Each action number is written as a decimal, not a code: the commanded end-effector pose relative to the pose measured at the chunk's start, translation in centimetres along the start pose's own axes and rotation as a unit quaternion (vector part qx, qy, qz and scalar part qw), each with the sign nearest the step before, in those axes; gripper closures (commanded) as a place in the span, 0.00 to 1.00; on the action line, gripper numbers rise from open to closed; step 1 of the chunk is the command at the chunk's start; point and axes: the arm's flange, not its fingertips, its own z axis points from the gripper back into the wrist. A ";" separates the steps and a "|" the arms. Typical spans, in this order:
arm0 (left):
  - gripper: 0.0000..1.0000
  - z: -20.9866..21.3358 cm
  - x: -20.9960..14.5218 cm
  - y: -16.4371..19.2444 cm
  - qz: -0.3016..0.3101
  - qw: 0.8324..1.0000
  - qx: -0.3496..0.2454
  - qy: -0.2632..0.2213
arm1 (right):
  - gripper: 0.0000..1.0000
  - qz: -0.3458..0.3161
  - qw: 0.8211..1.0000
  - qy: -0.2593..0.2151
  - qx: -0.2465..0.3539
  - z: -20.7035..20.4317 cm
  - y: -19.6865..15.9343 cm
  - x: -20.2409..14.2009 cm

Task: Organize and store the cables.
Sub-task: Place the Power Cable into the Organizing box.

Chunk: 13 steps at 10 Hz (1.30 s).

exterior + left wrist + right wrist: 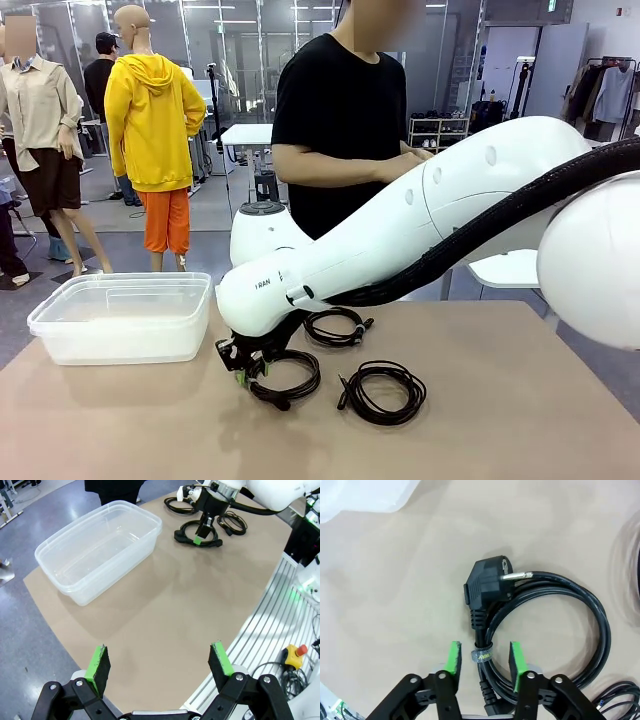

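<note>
Tan table (500,430) carries a clear bin (120,320) and three cables (383,392) beside it. Right gripper (485,649) straddles the coil (560,630) nearest the bin, jaws apart, gripping nothing. Left gripper (160,649) hangs spread wide.

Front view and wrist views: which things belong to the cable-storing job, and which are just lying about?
Job in hand:
- power cable coil, between the open fingers of the right gripper
- far cable coil
- near cable coil
- clear plastic bin, probably for storage

Lying about:
- emergency-stop box, off the table
- small white table, background
</note>
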 end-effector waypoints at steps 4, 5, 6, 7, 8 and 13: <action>0.00 -1.0 1.2 -0.9 -0.016 1.000 -0.016 0.000 | 0.00 0.011 0.997 -0.054 0.055 6.0 -5.7 -1.7; 0.00 -1.8 2.6 -1.9 -0.007 1.000 -0.026 0.006 | 0.00 0.010 0.995 -0.073 0.067 7.8 -8.1 -2.5; 0.00 -2.3 3.8 -3.0 0.005 0.999 -0.038 0.012 | 0.00 0.027 0.993 -0.078 0.085 9.1 -10.3 -3.3; 0.00 -2.9 5.0 -4.3 0.022 0.999 -0.037 0.016 | 0.00 0.052 0.991 -0.085 0.092 10.2 -12.5 -4.4; 0.00 -3.5 6.2 -5.6 0.062 0.997 -0.046 0.022 | 0.00 0.067 0.987 -0.104 0.100 11.0 -14.4 -5.7; 0.00 -10.2 13.1 -11.7 0.139 0.981 -0.057 0.118 | 0.00 0.174 0.956 -0.212 0.107 14.1 -25.1 -15.3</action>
